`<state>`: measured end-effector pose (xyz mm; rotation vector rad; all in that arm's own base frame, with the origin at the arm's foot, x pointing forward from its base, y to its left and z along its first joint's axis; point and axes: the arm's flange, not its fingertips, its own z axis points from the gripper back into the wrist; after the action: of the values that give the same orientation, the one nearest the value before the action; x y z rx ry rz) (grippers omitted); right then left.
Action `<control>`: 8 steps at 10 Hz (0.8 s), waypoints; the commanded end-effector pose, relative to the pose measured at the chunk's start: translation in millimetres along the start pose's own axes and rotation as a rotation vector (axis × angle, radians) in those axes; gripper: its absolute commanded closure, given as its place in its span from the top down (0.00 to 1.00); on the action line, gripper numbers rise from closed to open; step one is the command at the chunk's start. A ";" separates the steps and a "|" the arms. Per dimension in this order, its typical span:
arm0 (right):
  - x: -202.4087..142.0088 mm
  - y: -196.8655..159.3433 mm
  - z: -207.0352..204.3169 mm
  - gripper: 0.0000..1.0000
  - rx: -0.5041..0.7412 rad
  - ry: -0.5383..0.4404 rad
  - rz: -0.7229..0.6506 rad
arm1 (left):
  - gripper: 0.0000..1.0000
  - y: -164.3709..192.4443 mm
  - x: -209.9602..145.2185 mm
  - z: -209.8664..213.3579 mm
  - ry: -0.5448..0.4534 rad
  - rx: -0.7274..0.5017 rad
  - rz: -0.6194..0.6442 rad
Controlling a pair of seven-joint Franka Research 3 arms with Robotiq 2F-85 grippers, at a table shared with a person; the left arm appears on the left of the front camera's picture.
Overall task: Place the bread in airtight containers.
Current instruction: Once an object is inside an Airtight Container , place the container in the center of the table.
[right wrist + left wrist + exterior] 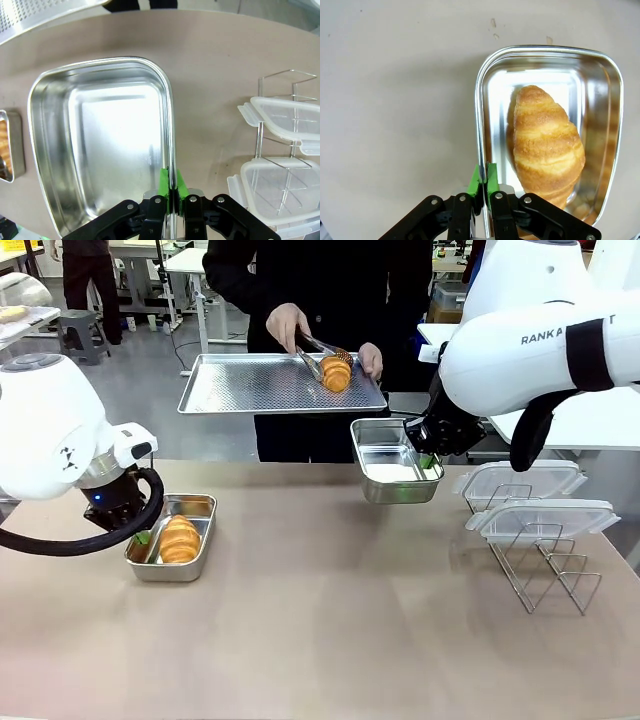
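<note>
The right hand [428, 461] is clamped shut on the right rim of the empty pan [392, 490], holding it up off the table [320, 620] at centre right of the front view. The tonged croissant [335, 373] lies up and left of that pan, over the right end of the perforated tray [240, 385] that a person holds, pinched in tongs [312, 348]. Its long axis runs roughly up the frame, as the pan's does. The tray's front edge lies between the two, just above the pan's far rim. The right hand is much the nearer.

At lower left, the other croissant [180, 538] lies lengthwise in the second pan [195, 504] on the table. The left hand [484, 182] has its pads either side of that pan's rim; whether they pinch it or stand just off it I cannot tell. Two clear lids [520, 480] rest on the wire rack [545, 575] at right, out of the way.
</note>
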<state>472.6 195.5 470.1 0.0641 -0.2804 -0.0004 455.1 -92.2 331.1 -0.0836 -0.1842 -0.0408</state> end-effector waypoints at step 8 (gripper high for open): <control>0.8 -0.8 3.0 0.00 0.003 -0.006 -0.004 | 1.00 57.4 27.7 100.1 -0.216 -0.289 -0.234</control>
<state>472.6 195.4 470.0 0.0640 -0.2802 -0.0005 468.9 -49.7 420.9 -0.2390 -0.3893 -0.1529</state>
